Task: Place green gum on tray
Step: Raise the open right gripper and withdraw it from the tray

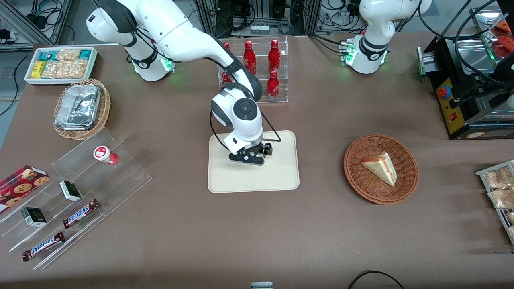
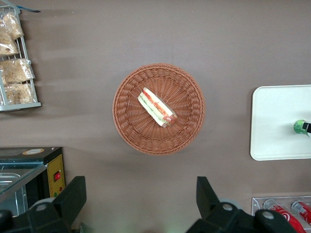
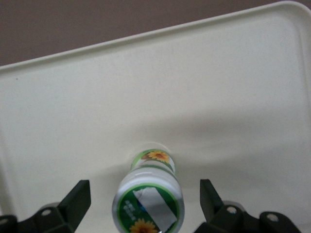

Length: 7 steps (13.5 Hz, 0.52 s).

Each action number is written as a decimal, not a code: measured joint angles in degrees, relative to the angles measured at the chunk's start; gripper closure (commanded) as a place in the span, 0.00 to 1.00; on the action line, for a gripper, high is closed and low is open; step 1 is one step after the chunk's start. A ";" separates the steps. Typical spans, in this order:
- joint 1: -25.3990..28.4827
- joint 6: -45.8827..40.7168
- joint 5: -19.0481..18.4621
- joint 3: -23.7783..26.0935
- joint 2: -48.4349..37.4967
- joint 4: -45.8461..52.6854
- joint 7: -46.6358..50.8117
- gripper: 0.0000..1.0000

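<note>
Gripper (image 3: 146, 204) low over tray (image 1: 281, 180), fingers (image 3: 77, 199) spread clear of green gum (image 3: 148, 199). Bottle stands upright on tray, apparently released. Risk: a finger clipping the lid on retreat and toppling it, so it rolls toward the low rim

arm: glossy white, dk grey joints | tool (image 1: 252, 156): blk | blk cable

One tray (image 1: 225, 180) with one green gum (image 3: 148, 204) on it, and one gripper (image 1: 249, 157), fingers spread, just above it. Two Snickers bars (image 1: 80, 213), two small dark boxes (image 1: 70, 190), two wicker baskets (image 1: 350, 160), several red-lidded bottles (image 1: 105, 154).
</note>
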 measured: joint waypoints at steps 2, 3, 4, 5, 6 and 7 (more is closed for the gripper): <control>0.00 -0.25 -0.91 -0.13 -0.49 0.44 -0.39 0.00; -0.02 -0.88 -1.00 -0.26 -0.97 0.63 -1.19 0.00; -0.12 -2.32 -1.03 -0.37 -1.87 0.72 -2.34 0.00; -0.27 -4.00 -1.09 -0.43 -2.93 0.81 -3.86 0.00; -0.38 -6.14 -1.15 -0.52 -4.17 0.89 -5.96 0.00; -0.49 -8.63 -1.17 -0.70 -5.48 0.96 -8.45 0.00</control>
